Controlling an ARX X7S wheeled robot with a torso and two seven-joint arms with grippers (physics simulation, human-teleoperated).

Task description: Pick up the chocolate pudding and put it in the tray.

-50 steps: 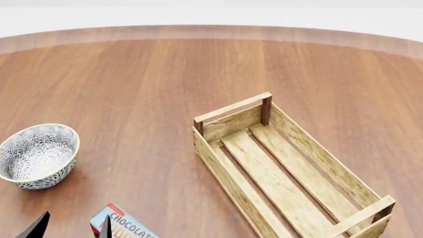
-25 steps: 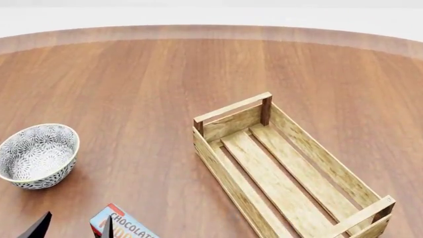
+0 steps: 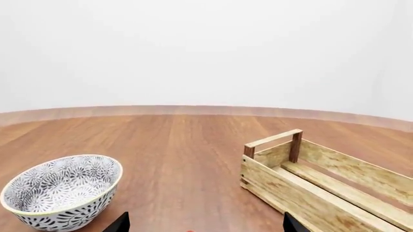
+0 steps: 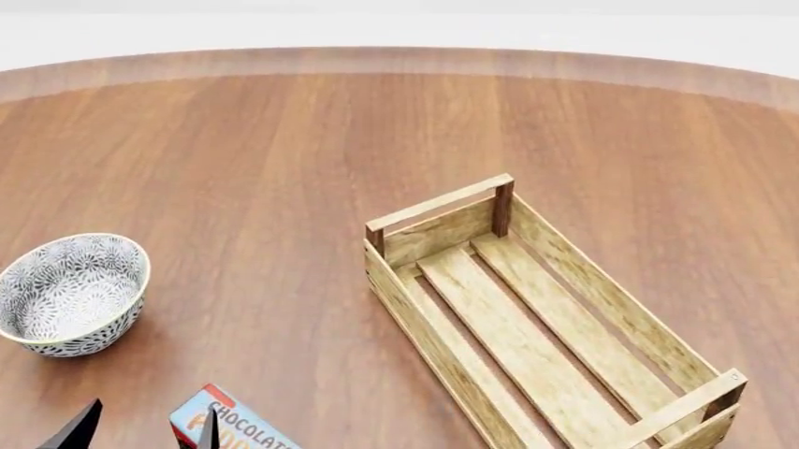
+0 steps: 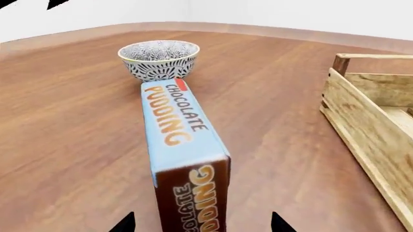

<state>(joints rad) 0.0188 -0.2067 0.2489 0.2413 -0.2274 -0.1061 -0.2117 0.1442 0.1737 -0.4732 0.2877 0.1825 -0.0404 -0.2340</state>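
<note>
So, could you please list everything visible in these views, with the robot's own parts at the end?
chocolate pudding: one, light-blue with dark brown end, on the table near the robot, between bowl and tray.
tray: one, light wood, right of centre, nothing inside.
bowl: one, grey-white patterned, at the left.
table: one, reddish-brown wood, round-edged.
left gripper: dark fingers apart, by the pudding.
right gripper: dark fingers apart, either side of the pudding.

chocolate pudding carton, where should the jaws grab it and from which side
Probably across the two long dark brown faces of the chocolate pudding, coming down from above. The carton stands on a long narrow edge on the table, light-blue lettered side up, so that narrow width should fit between the jaws. The right wrist view looks along its length with both fingertips wide apart, one on each side. Grip near mid-length for balance.
</note>
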